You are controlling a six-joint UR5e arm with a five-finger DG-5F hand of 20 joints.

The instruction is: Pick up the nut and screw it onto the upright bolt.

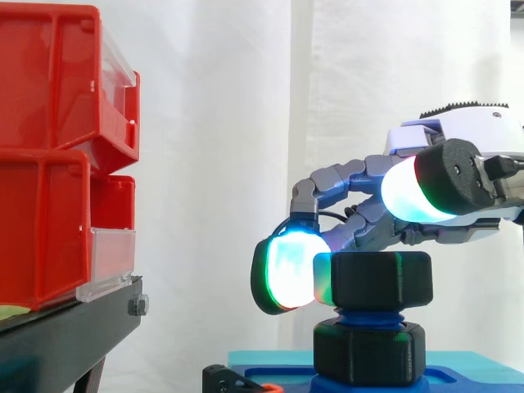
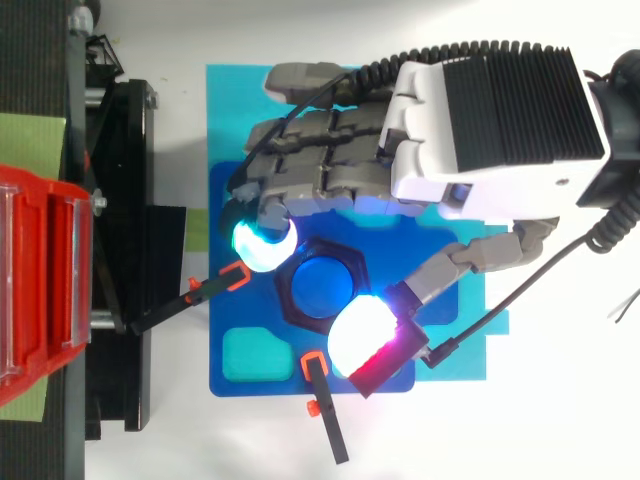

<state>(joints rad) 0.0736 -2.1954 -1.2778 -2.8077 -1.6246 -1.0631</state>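
Has the hand at the black nut (image 1: 381, 280) without gripping it, a glowing fingertip at one flank and thumb pad (image 2: 360, 335) raised above the nut. The nut sits level on the top of the upright blue bolt (image 2: 325, 285) (threads bare beneath, above a black hex collar (image 1: 368, 350)). Works over a blue plate (image 1: 475, 364), near the black stand (image 1: 65, 327) with its red bins (image 1: 49, 155).
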